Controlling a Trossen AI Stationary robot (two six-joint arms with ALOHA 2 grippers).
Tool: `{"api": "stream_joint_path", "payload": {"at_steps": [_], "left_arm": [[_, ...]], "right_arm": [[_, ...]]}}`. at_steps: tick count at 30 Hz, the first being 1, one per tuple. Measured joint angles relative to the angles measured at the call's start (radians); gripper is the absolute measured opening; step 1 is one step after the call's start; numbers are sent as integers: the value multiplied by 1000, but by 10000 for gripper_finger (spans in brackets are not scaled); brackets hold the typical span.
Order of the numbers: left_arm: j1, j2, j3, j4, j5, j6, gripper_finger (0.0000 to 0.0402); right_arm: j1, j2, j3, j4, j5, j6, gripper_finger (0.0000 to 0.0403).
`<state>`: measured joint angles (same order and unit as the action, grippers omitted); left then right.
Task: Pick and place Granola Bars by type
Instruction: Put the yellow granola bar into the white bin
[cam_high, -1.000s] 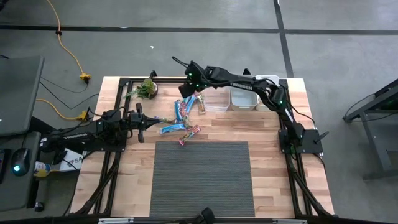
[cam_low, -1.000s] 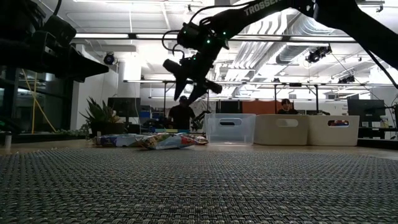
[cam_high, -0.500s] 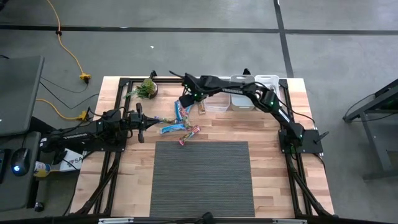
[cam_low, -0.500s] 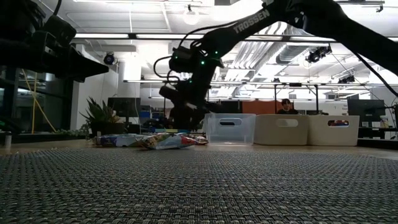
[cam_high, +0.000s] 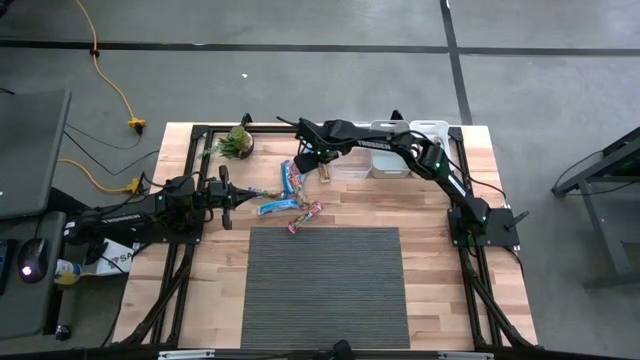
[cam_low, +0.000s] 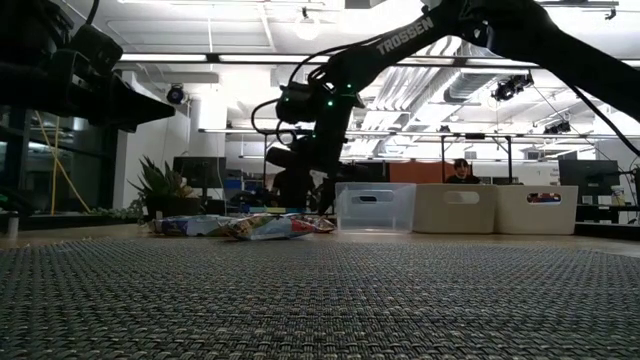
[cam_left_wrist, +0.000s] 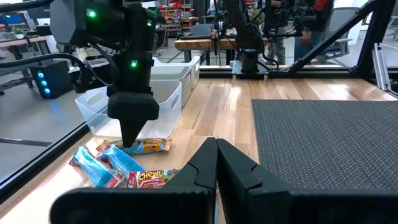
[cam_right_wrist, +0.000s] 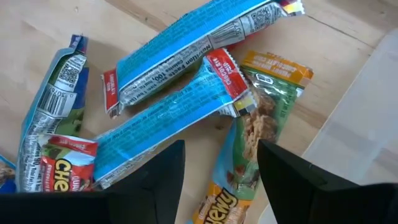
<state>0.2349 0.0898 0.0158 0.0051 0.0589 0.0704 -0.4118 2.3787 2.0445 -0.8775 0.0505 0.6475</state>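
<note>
Right gripper (cam_right_wrist: 221, 171) low over the yellow-green bar (cam_right_wrist: 249, 146), fingers apart astride its long axis running twelve to six; left gripper (cam_left_wrist: 216, 163) farther off, fingers together.

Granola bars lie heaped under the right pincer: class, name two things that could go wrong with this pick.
1. The right pincer, open, straddles the yellow-green bar, which a blue bar overlaps; closing may pinch both types.
2. The clear bin sits beside the pile; lifting might knock its wall.
</note>
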Motion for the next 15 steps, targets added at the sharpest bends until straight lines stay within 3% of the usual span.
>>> {"api": "stream_joint_path", "payload": {"at_steps": [15], "left_arm": [[0,0,0,0,0,0,1]], "right_arm": [[0,0,0,-23,25,0,185]]}}
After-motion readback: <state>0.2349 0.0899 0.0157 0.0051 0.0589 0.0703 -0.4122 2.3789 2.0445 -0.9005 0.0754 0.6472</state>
